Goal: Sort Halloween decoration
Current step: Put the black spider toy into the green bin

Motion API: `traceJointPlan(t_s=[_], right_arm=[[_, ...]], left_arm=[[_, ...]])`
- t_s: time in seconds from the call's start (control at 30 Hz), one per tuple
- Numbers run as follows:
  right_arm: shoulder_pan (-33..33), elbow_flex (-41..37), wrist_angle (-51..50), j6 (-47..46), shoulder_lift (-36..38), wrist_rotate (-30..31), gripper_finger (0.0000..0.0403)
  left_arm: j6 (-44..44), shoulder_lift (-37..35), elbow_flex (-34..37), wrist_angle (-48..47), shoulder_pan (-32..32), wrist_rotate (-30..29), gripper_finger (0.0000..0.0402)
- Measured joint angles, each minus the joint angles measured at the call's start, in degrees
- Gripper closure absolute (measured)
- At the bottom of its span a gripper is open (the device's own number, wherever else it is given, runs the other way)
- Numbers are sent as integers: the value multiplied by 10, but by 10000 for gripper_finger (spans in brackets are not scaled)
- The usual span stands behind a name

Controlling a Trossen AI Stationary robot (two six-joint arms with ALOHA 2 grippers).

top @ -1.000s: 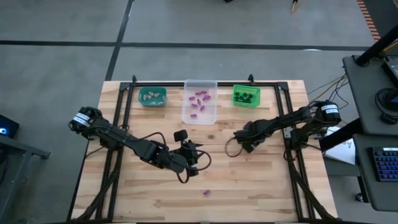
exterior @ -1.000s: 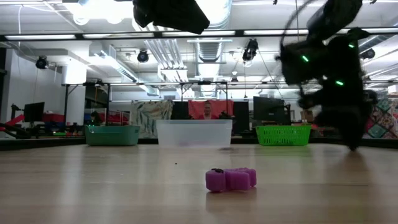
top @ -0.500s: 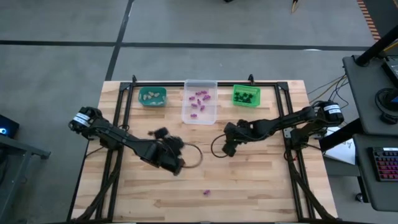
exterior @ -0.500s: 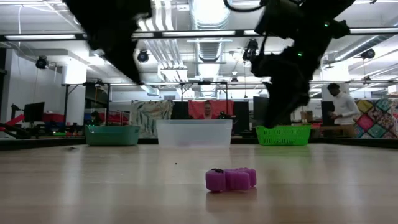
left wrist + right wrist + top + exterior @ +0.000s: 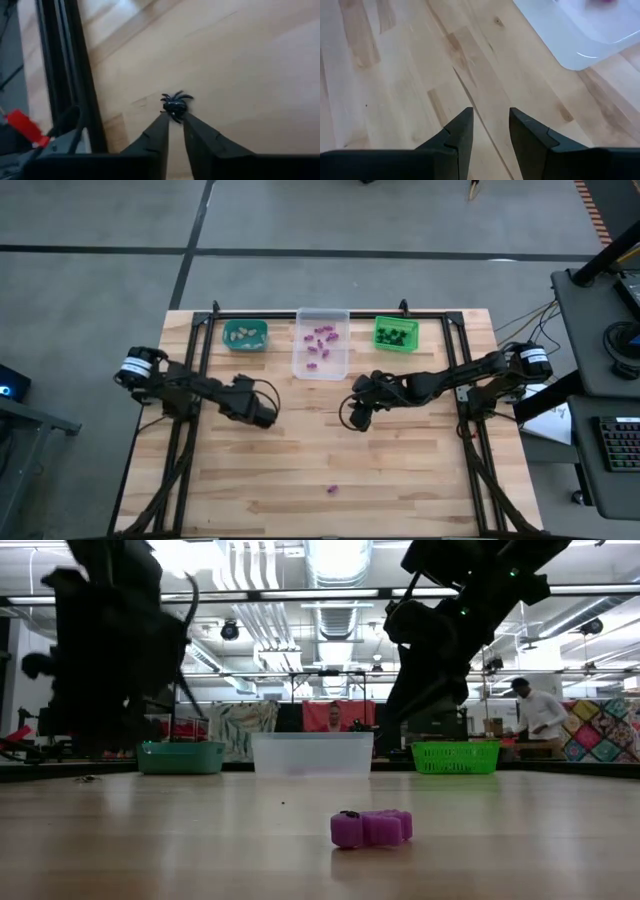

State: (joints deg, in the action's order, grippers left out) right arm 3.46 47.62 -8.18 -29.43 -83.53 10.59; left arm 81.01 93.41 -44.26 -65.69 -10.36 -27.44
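Our left gripper [image 5: 176,119] reaches for a black spider [image 5: 175,102]; we should carry it level to the green bin [image 5: 396,333]; right gripper [image 5: 490,122] hangs half-open, empty.

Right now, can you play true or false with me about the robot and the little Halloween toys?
1. The left hand reaches for a black spider. True.
2. The right hand holds a purple toy. False: it is open and empty.
3. One purple toy lies alone on the table. True.
4. The purple toys sit in the green bin. False: they are in the clear bin; the green one holds black toys.
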Motion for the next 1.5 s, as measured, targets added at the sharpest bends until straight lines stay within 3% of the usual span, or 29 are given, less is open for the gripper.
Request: traceJointPlan(t_s=[0.17, 0.6, 0.97, 1.2, 1.3, 1.5], right_arm=[[0, 0, 0, 0, 0, 0, 287], [0, 0, 0, -1, 0, 0, 287], [0, 0, 0, -1, 0, 0, 287], [0, 0, 0, 5, 0, 0, 287], [0, 0, 0, 6, 0, 0, 287], [0, 0, 0, 5, 0, 0, 287]], left_arm=[[8, 0, 44, 38, 30, -2, 398], [-47, 0, 44, 121, 31, -13, 401], [-156, 0, -77, 147, -33, 34, 401], [-255, 0, -140, 151, -104, 14, 402], [-323, 0, -125, 151, -118, -20, 402], [-358, -1, -30, 172, -107, -38, 402]])
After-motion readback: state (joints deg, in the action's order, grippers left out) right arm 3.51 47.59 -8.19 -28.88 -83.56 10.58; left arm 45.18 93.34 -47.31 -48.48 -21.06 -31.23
